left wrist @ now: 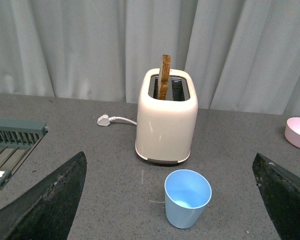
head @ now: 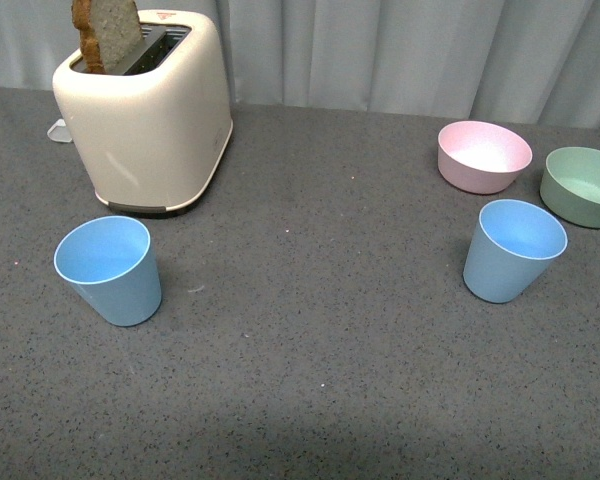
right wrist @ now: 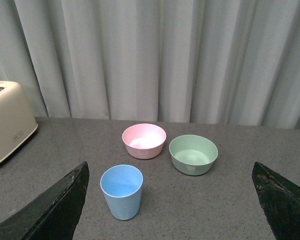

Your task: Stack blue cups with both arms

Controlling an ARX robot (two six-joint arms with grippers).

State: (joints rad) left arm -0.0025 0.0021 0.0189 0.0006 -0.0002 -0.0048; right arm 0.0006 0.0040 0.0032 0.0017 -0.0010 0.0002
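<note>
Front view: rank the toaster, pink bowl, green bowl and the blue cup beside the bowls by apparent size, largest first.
1. Toaster, clearly largest.
2. Blue cup and pink bowl: too alike to rank; the cup sits nearer the camera.
Green bowl: cut off by the frame edge, unranked.

The green bowl, toward the bench's far right corner, is sliced by the front view's right border, hiding its right rim. The bread slice in the toaster loses its top to the upper border, its lower part sunk in the slot. A white plug peeks from behind the toaster near the far left corner (mostly covered); in the left wrist view its cable vanishes behind the toaster. That view clips the pink bowl and a slatted rack, and shows the left fingers only as dark wedges. The right wrist view crops the right fingers likewise, cuts the toaster, and leaves its side marking too small to read.
</note>
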